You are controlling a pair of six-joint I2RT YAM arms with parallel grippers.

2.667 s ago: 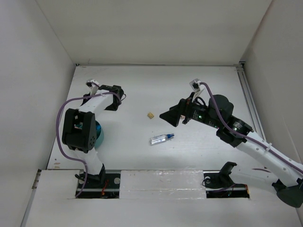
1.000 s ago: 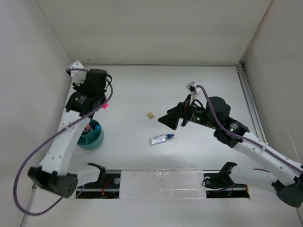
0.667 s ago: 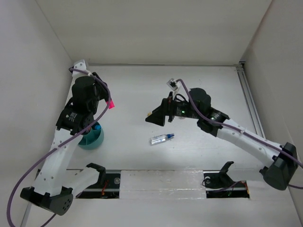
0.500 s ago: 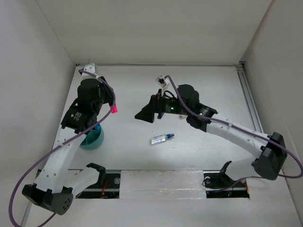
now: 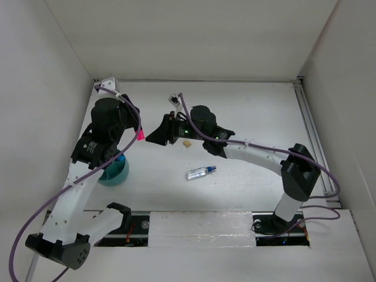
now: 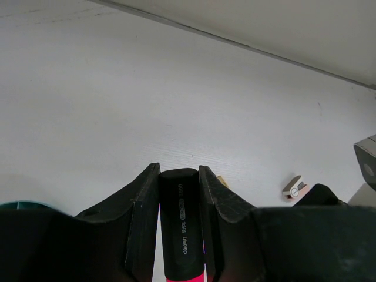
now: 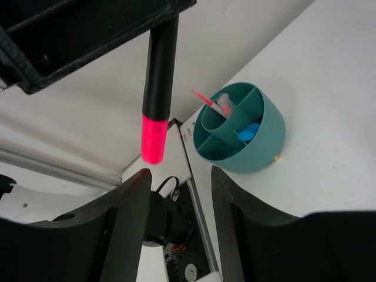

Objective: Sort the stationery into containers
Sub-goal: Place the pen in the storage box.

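L tool [image 6: 179,176] clamped on black, pink-tipped marker [image 6: 179,226], held in air nr teal cup [image 7: 261,150]; R tool [image 7: 181,174] jaws apart, empty; eraser [image 5: 187,143] & pen [image 5: 200,172] on white tabletop [image 5: 252,111]; white walls [image 5: 194,35].

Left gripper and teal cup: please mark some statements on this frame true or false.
1. The left gripper is shut on a black marker with a pink end. True.
2. The marker stands in the teal cup. False: it is held in the air, outside the cup.
3. The blue-capped pen lies on the table. True.
4. The right gripper holds the eraser. False: nothing is between its jaws, and the eraser lies on the table.
5. The cup is empty. False: the right wrist view shows a blue item and a pink-tipped item in its compartments.
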